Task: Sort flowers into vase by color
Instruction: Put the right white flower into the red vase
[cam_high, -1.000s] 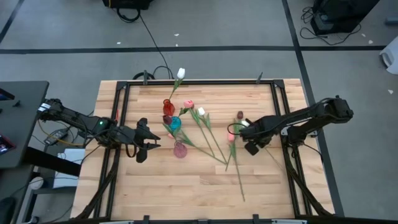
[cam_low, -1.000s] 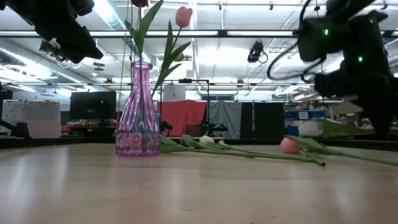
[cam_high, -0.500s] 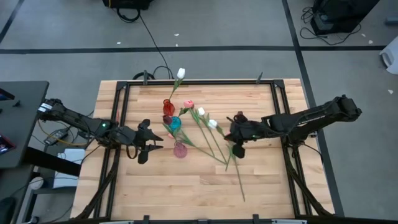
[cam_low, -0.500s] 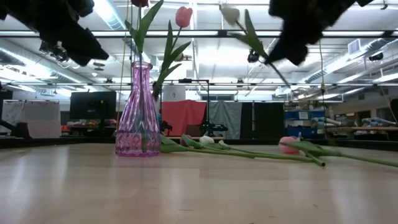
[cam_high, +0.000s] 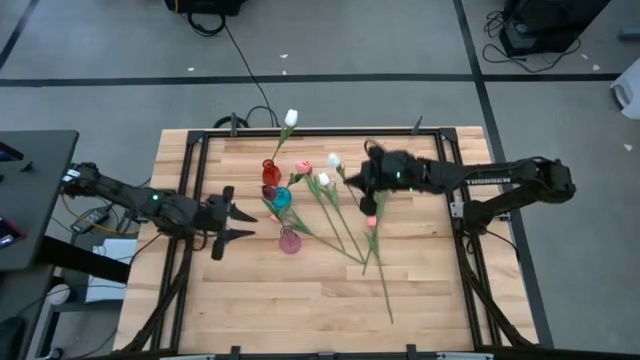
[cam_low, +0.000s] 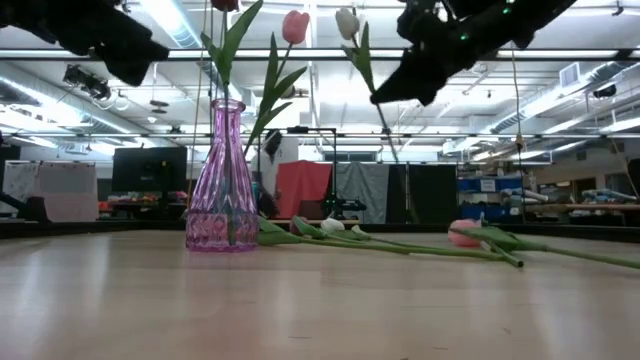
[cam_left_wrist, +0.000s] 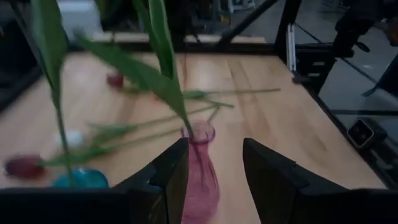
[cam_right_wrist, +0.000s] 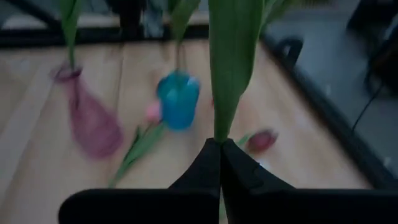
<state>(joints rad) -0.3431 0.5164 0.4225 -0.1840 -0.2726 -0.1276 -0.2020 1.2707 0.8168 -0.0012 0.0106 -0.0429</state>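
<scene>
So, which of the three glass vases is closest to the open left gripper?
The pink glass vase. It stands just in front of the left gripper, while the blue vase and the red vase stand farther back.

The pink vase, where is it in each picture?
High view: the pink vase stands left of the table's middle, just right of the open left gripper.
Low view: left of centre, holding tulips.
Left wrist view: straight ahead, between that gripper's fingers.
Right wrist view: blurred, at left.
Shared landmark: the blue vase next to it, also seen in both wrist views.
</scene>
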